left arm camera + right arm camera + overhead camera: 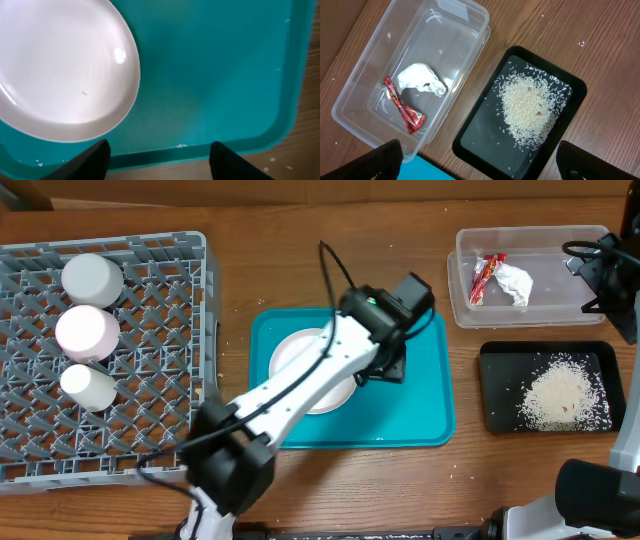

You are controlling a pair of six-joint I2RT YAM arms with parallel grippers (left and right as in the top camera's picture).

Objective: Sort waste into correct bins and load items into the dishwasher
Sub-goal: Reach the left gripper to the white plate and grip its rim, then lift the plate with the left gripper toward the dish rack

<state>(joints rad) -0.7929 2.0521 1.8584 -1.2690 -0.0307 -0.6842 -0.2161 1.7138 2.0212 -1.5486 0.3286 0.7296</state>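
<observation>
The large white plate (305, 370) lies on the teal tray (420, 420); it also shows in the left wrist view (60, 70). My left gripper (390, 358) hovers over the tray to the right of the plate, open and empty (159, 161). The grey dish rack (150, 380) at left holds three pale round dishes (88, 332). The clear tub (560, 240) holds the red-and-silver wrapper (402, 107) and the white napkin (422, 80). The black tray (480, 135) holds the rice crumbs (527, 107). My right gripper (482, 165) is open and empty, high above the two bins.
The teal tray's rim (210, 150) runs just in front of the left fingers, with wood table beyond it. A few stray rice grains lie on the table near the black tray (495, 380). The right arm (605, 275) stands at the table's right edge.
</observation>
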